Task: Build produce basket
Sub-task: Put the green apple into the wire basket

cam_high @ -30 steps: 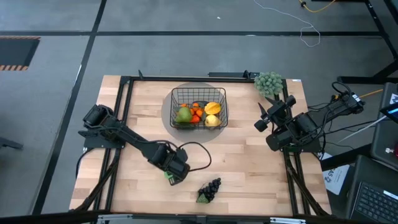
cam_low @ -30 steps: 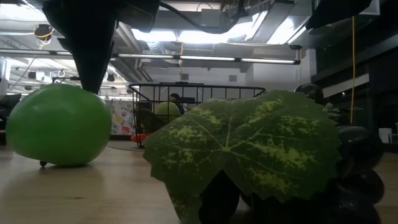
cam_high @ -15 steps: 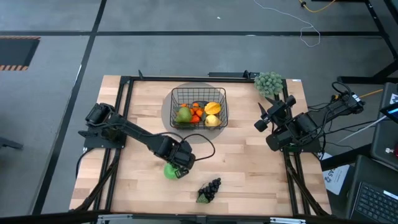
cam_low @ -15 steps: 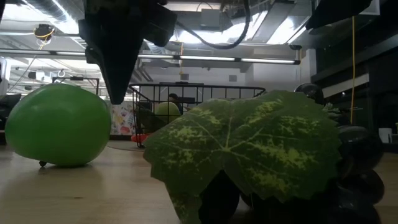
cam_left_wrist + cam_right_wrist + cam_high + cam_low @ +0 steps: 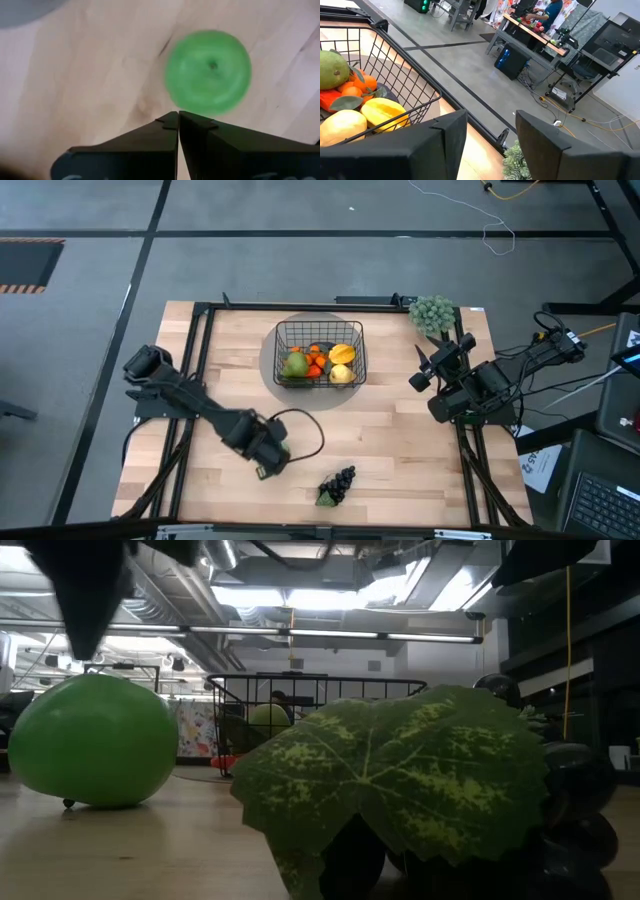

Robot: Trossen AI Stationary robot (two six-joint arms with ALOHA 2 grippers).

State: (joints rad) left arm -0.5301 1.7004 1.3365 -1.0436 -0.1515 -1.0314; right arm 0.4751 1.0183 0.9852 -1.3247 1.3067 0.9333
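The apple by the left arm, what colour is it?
Bright green apple; clearest in the left wrist view.

Pale wood-plank table [image 5: 400, 450], black wire-mesh basket [image 5: 318, 330], smooth green apple [image 5: 208, 73], matt dark end effector [image 5: 178, 118]

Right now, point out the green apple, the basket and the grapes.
green apple [image 5: 208, 73]: left wrist view, middle of its top, by the stem dimple.
basket [image 5: 283, 333]: high view, left part of the wire rim.
grapes [image 5: 342, 480]: high view, dark berries of the bunch.
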